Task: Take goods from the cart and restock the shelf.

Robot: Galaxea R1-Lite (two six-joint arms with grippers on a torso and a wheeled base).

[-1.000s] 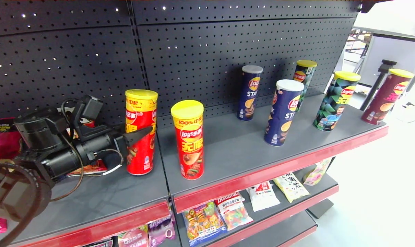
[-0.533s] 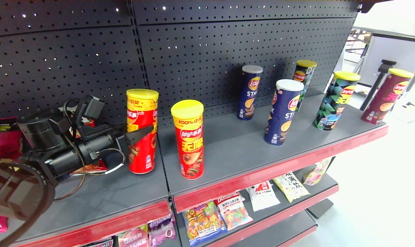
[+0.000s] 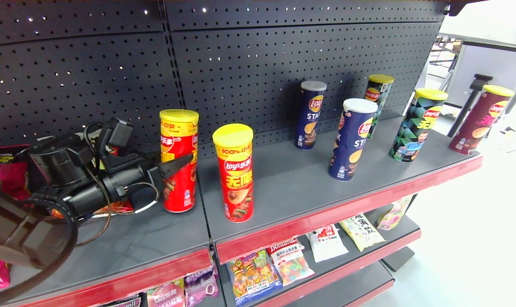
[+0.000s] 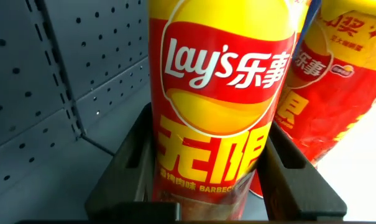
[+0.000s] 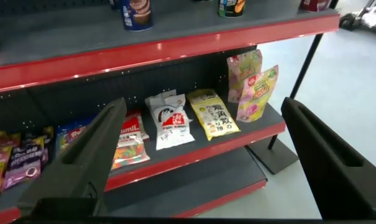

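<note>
The left jaws are pinching the red can (image 3: 179, 140) around its middle, one finger (image 3: 182, 161) crossing its front. The can is standing upright at the left end of the shelf (image 3: 309, 183). I cannot tell whether its base is touching the deck or hanging just above it. The right jaws are spread wide with nothing between them, facing the lower shelves.

The main risk is tipping. The can is tall and narrow, so letting go while it is hanging above the deck or leaning would probably send it over. A second red can (image 3: 236, 170) is standing just beside it, and the left wrist view is showing little room between the two (image 4: 337, 87). A finger (image 4: 293, 174) swinging outward on release could be nudging that neighbour, which is sitting near the shelf's front lip. Pulling back before the jaws are fully clear could also drag the placed can forward.

The pegboard (image 3: 249, 64) is closing off the back, so pushing deeper is risking a knock there. Loose bags (image 3: 10, 179) are lying near the arm on the left, crowding that side. Further right, two blue cans (image 3: 352, 140), two green cans (image 3: 418, 125) and a maroon can (image 3: 479, 119) are standing well apart from the work. Snack bags (image 5: 169, 121) are lying on the lower shelves.
</note>
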